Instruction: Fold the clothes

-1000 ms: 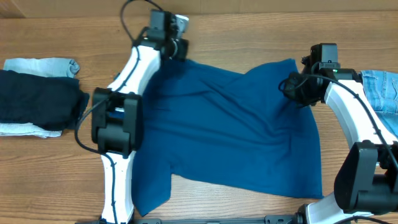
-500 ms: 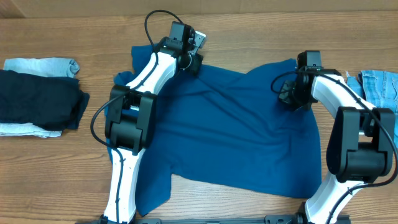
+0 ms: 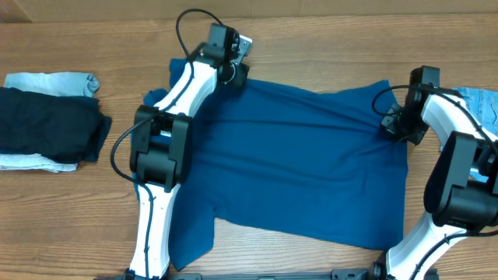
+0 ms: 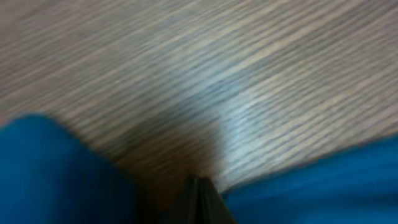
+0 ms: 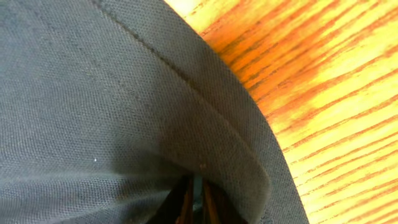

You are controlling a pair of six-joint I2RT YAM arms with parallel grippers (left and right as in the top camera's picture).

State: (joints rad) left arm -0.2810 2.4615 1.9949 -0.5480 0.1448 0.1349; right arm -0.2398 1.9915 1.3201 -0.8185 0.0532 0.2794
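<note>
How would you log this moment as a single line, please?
task: fold shirt | shirt: spread on table, unfolded | left end effector: shut on far edge | right end effector: shut on right hem

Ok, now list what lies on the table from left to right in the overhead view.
Near-black folded garment → blue polo shirt → light-blue denim piece.
</note>
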